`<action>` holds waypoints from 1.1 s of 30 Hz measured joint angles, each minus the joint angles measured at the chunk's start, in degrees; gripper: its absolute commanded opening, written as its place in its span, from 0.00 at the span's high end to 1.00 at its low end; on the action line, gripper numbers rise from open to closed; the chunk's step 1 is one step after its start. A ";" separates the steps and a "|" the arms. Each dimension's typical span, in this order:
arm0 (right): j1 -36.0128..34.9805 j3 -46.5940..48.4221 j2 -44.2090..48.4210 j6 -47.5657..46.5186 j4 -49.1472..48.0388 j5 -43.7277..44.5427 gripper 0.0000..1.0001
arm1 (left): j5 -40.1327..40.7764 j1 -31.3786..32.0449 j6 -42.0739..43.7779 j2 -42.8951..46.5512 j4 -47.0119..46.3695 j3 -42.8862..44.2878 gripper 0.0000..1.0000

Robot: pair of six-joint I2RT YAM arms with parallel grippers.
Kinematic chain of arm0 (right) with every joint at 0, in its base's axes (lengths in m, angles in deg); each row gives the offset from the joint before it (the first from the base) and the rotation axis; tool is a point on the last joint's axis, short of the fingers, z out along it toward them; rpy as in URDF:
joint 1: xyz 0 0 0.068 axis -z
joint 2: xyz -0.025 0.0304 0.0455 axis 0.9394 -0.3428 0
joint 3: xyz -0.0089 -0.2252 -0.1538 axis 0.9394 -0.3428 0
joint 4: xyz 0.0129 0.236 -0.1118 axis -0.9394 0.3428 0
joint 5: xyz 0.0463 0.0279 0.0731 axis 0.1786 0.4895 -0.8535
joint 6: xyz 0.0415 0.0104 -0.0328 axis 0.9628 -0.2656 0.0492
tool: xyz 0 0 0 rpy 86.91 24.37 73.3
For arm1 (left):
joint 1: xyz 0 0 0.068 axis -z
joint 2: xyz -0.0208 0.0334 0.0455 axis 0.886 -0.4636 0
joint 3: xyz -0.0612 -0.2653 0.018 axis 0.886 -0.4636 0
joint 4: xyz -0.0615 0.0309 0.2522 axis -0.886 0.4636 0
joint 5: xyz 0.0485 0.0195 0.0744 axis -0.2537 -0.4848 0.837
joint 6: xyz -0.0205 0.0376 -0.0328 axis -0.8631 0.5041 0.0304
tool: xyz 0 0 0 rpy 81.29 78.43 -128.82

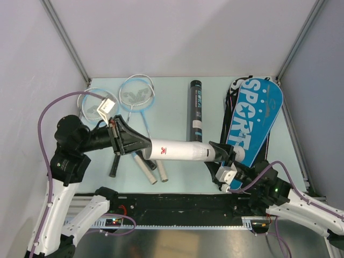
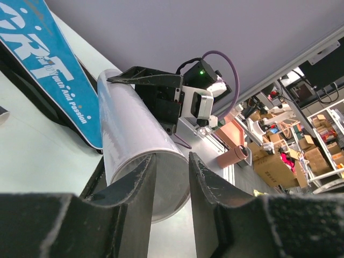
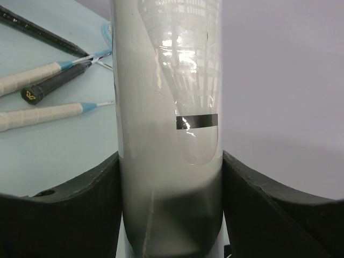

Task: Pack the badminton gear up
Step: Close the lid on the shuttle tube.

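A white tube (image 1: pixel 174 150) hangs tilted, its open end higher, above the table's near middle, between both arms. My right gripper (image 1: pixel 217 153) is shut on its closed end (image 3: pixel 166 107), one finger on each side. Through the tube wall a shuttlecock (image 3: pixel 193 80) shows, its black-banded cork towards that gripper. My left gripper (image 1: pixel 146 145) is at the tube's open mouth (image 2: pixel 129 134). Its jaws (image 2: pixel 172 158) stand apart with nothing between them, and one finger overlaps the rim. Rackets with pale-blue heads (image 1: pixel 137 92) lie at the back left, their handles (image 1: pixel 156 169) under the tube. A long black tube (image 1: pixel 195 110) lies in the middle.
A blue racket bag (image 1: pixel 252 121) with white lettering lies along the right side, and its edge (image 2: pixel 48 70) shows in the left wrist view. White-wrapped and black racket handles (image 3: pixel 37 78) lie on the pale-green table (image 1: pixel 172 97). Grey walls close in the back and sides.
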 measured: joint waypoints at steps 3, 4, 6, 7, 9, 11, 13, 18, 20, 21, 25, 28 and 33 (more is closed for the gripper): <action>0.22 -1.33 -0.74 0.94 -1.27 0.66 0.63 | 0.52 -0.04 0.37 0.07 -0.59 -1.40 0.63; 0.33 -1.73 -1.07 1.16 -1.68 0.83 0.63 | 0.74 -0.04 0.37 0.07 -0.63 -1.86 0.63; 0.76 -2.40 -1.81 1.84 -2.73 0.94 0.62 | 1.22 -0.07 0.35 0.07 -0.90 -2.60 0.64; 1.07 -2.67 -2.27 2.40 -3.30 0.90 0.62 | 1.62 -0.07 0.35 0.07 -1.16 -2.91 0.63; 1.79 -3.23 -3.21 3.69 -4.66 0.66 0.63 | 2.03 -0.07 0.24 0.04 -1.55 -3.45 0.61; 2.34 -3.61 -3.98 5.42 -6.10 0.31 0.62 | 2.67 -0.07 -0.15 0.04 -1.95 -3.69 0.58; 2.69 -3.82 -5.01 7.28 -7.52 0.28 0.62 | 3.39 -0.13 -0.57 0.04 -2.43 -3.69 0.57; 2.78 -4.00 -7.04 11.61 -9.90 0.31 0.62 | 6.03 -0.13 -1.25 0.04 -2.82 -2.93 0.55; 2.78 -4.00 -7.32 12.63 -11.19 0.24 0.63 | 7.02 -0.11 -1.22 -0.02 -2.71 -1.97 0.55; 2.78 -4.00 -7.30 13.00 -11.82 0.26 0.63 | 7.39 -0.11 -1.20 -0.04 -2.71 -1.66 0.55; 2.78 -4.33 -6.58 14.73 -13.94 0.85 0.63 | 9.03 -0.11 -1.11 -0.04 -3.04 -1.20 0.54; 2.78 -4.48 -6.25 15.61 -14.01 1.05 0.63 | 10.05 -0.11 -0.22 -0.17 -3.06 -1.25 0.52; 2.80 -4.63 -6.67 17.40 -14.19 1.25 0.64 | 11.32 -0.11 1.75 -1.03 -3.21 -1.31 0.51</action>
